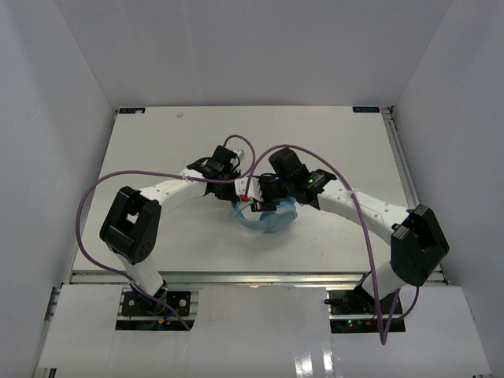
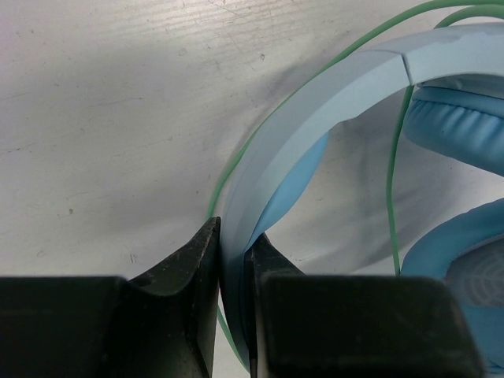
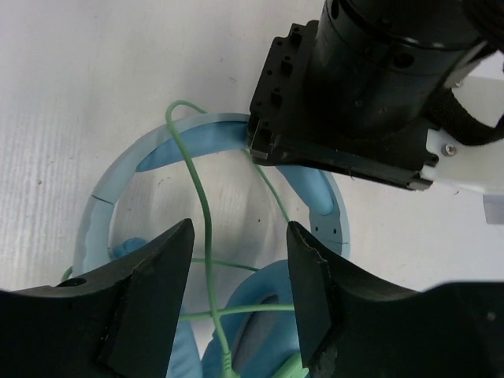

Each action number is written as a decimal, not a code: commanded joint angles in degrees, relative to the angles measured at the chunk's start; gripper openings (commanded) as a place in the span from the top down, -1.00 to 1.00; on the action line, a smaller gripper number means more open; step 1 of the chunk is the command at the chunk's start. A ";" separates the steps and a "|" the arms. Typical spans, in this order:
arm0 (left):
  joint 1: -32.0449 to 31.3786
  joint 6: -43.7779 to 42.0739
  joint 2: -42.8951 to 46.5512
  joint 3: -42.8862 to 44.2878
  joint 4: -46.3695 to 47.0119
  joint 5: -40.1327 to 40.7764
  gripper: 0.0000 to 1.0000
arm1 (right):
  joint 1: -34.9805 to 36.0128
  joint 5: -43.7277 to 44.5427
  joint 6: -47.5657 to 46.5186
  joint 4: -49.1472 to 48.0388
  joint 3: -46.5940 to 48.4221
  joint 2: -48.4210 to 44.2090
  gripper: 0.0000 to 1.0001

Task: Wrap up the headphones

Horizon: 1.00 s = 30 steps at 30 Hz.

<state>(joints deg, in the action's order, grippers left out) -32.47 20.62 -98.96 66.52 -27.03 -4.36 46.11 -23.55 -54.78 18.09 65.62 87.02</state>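
The light blue headphones (image 1: 266,220) lie on the white table (image 1: 157,150) between both arms. My left gripper (image 1: 239,189) is shut on the headband (image 2: 315,118), whose band runs between its fingers (image 2: 234,236). The thin green cable (image 2: 398,173) loops beside the band and over the earcups. My right gripper (image 1: 264,201) hovers open just above the headphones. In the right wrist view it (image 3: 240,232) straddles a strand of the cable (image 3: 201,197) without touching it, above an earcup (image 3: 260,315). The left gripper's body (image 3: 354,87) sits on the band's far side there.
Thick purple robot cables (image 1: 94,193) arc over both arms. White walls enclose the table on three sides. A metal rail (image 1: 400,157) runs along the table's right edge.
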 commanded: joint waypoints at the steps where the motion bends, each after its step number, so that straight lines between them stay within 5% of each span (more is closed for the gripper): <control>1: 0.12 0.78 3.49 3.20 1.30 -3.31 1.00 | 1.70 2.90 -2.98 1.30 3.74 1.70 -0.06; 15: 0.12 1.09 3.85 2.67 1.36 -3.56 1.00 | 2.75 2.76 -5.59 5.62 5.80 4.79 0.83; 24: 0.28 0.82 3.67 2.12 1.36 -2.87 1.00 | 2.70 -1.93 -7.70 7.03 4.33 -5.65 0.85; 30: 0.56 1.05 3.07 2.79 1.36 -2.93 1.00 | 3.46 -6.69 -16.96 17.74 4.31 -9.29 0.85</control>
<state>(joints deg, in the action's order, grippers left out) -32.36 20.62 -98.94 66.52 -27.50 -4.93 48.57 -25.86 -64.32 27.62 69.50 79.35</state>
